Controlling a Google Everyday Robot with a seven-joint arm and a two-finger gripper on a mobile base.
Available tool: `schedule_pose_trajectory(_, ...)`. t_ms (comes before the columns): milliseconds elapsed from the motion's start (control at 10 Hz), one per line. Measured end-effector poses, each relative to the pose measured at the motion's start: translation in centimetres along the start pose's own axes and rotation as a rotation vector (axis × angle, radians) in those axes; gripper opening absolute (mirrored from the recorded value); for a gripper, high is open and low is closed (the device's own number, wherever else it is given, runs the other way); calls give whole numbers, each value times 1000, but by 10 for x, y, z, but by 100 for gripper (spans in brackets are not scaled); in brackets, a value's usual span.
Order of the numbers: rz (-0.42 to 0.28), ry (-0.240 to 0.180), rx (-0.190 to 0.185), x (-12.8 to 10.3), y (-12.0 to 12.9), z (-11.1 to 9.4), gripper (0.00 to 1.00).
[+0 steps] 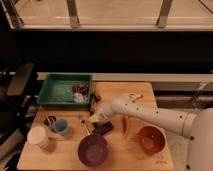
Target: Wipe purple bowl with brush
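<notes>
Our gripper [94, 118] hangs low over the middle of the wooden table [119, 95], clenched tight; whether anything sits between the jaws we cannot tell. Just beside it, at about 7 o'clock, lies a thin pale stick that we take for the brush [86, 128], and at 5 o'clock, close by, a short black block [103, 129]. The purple bowl [93, 150] stands upright at 6 o'clock, near the front edge. Farther out we see a red pepper [126, 125] at 4 o'clock, the red-orange bowl [151, 139] beyond it, a blue cup [61, 126] at 8 o'clock with a white cup [38, 136] past that, and the green tray [65, 90] at 11 o'clock. We judge the step in hand to be securing the brush, with wiping not begun. To do it well we should grip the slim handle, not the block, lift clear of block and pepper, carry the head over the bowl's rim, then sweep the inside lightly so the bowl does not slide toward the edge.
</notes>
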Motion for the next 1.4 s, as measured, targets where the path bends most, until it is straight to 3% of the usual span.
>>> schedule_pose_trajectory(100, -4, 6, 14, 3, -1, -6, 0)
schedule_pose_trajectory(300, -11, -7, 77, -1, -9, -38, 0)
schedule_pose_trajectory(600, -39, -24, 166, -32, -2, -111, 0)
schedule_pose_trajectory(800, -41, -27, 200, -49, -1, -149, 0)
schedule_pose_trajectory(1000, -24, -33, 224, -49, -8, -174, 0)
schedule_pose_trajectory(1200, -25, -47, 223, -36, -20, -188, 0)
schedule_pose_trajectory(1300, -55, -51, 195, -22, -25, -191, 0)
schedule_pose_trajectory(1400, -123, -40, 126, -7, -21, -189, 0)
